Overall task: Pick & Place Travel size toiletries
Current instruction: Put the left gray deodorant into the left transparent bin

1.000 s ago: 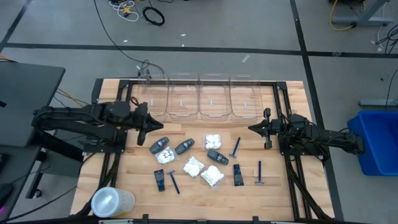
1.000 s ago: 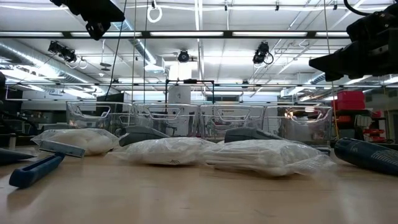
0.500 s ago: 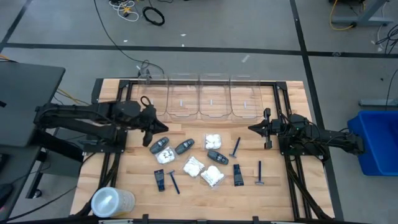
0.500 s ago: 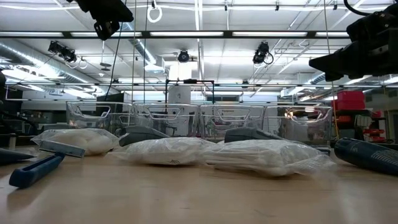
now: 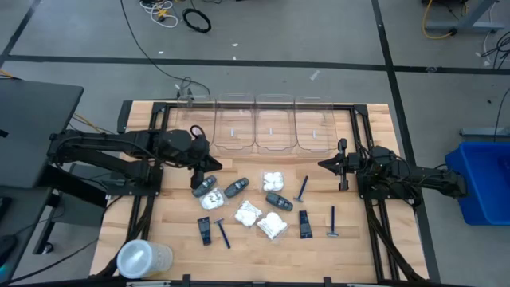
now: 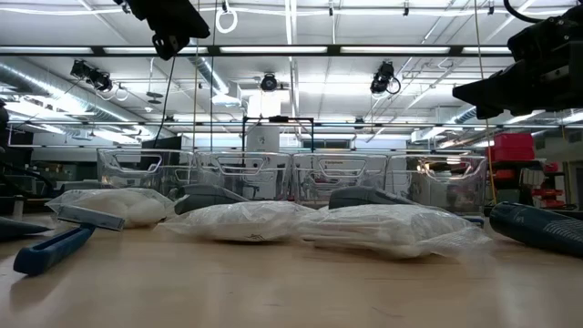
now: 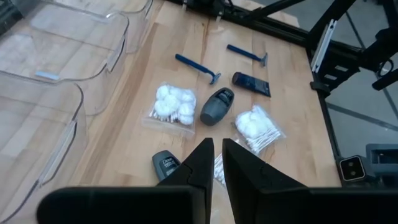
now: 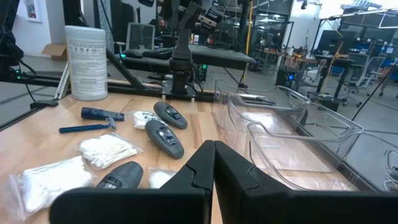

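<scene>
Left jaws: I see my left gripper [image 5: 197, 182] closed to a narrow slit, holding nothing, fingertips pointing down over the left end of the toiletries.
Left arm: stretched in from the table's left edge, raised well above the table, wrist bent toward the near side.
Right jaws: my right gripper [image 5: 323, 164] is closed and empty, raised above the table.
Right arm: reaches in from the right edge, pointing left, near the clear bins [image 5: 255, 127].
Toiletries: scattered mid-table; grey oval cases [image 5: 205, 186], white packets [image 5: 274, 180], black tubes [image 5: 305, 223] and blue razors [image 5: 333, 222].
Nearest item: a grey case lies on the table well below my left fingertips.
Edges: four bins line the far edge; a round container [image 5: 142, 259] stands at the near left corner.
Open room: bare wood [image 5: 179, 231] between the items and the container.
</scene>
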You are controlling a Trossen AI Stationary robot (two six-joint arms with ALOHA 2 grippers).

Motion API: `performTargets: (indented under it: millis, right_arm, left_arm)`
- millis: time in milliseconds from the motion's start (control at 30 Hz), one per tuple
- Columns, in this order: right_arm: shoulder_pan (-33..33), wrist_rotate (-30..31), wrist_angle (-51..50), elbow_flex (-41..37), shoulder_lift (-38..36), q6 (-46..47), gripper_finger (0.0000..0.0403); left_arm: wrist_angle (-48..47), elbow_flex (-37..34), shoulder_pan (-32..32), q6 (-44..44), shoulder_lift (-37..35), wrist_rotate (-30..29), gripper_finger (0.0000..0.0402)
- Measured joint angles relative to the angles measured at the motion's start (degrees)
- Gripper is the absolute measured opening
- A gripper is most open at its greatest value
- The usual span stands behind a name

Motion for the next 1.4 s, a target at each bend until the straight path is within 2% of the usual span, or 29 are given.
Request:
performTargets:
  millis: [233, 700, 1200, 1400]
  right_arm:
    - [0.0, 0.0, 0.0, 0.0, 0.0, 0.0, 0.0014]
    - [0.0, 0.0, 0.0, 0.0, 0.0, 0.0, 0.0014]
    - [0.0, 0.0, 0.0, 0.0, 0.0, 0.0, 0.0013]
    - [0.0, 0.0, 0.0, 0.0, 0.0, 0.0, 0.0013]
  left_arm:
    - [-1.2, 0.0, 0.0, 0.0, 0.0, -0.2, 0.0041]
    - [-14.6, 0.0, 0.0, -1.9, 3.3, -0.8, 0.0041]
    - [-16.5, 0.0, 0.0, -2.8, 6.7, -1.8, 0.0041]
    - [-18.7, -0.3, -2.5, -5.0, 6.6, -1.8, 0.0041]
